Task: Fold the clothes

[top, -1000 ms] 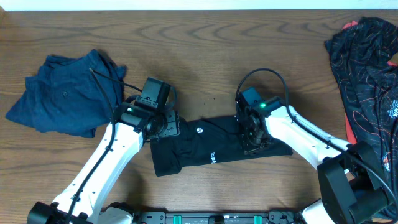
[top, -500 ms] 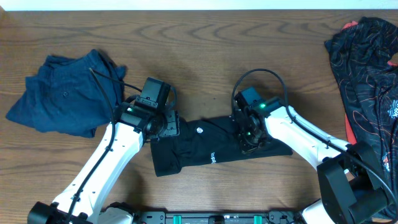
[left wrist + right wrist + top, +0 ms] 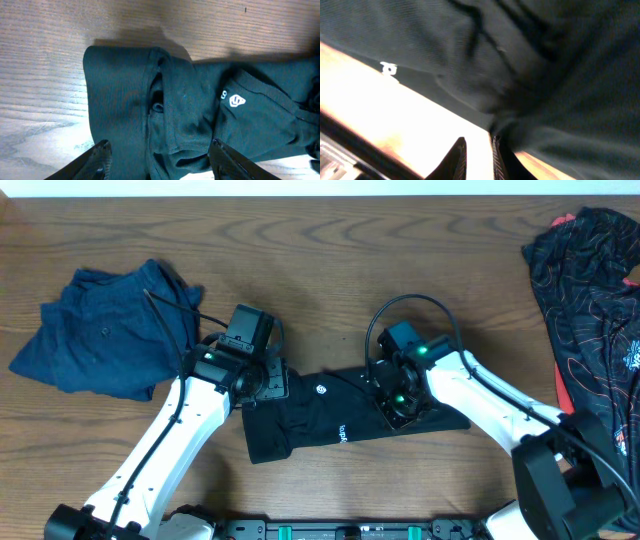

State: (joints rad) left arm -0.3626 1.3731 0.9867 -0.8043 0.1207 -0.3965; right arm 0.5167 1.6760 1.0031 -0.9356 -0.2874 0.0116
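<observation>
The shirt (image 3: 190, 115) is soft, matt black cloth, finely knit, with white print. The counter (image 3: 320, 240) is smooth wood, grained, with a faint sheen. At 9 o'clock, the blue garment (image 3: 100, 330) is matt cloth.

The far strip of the table (image 3: 330, 240) is bare wood from left to right, and I see a free lane there. On the left the dark blue garment (image 3: 100, 330) lies heaped, close against the left arm (image 3: 180, 440). At the far right the red-patterned garment (image 3: 590, 290) covers the corner and that edge. Open wood lies between it and the right arm (image 3: 490, 405), whose cable loop (image 3: 420, 305) arches on the far side.

The centre is crowded, with the black shirt (image 3: 320, 415) lying between both arms. The left gripper (image 3: 160, 160) has its fingers wide apart over the shirt's left end. The right gripper (image 3: 476, 157) leaves only a narrow slit between its fingers at a bunched fold.
</observation>
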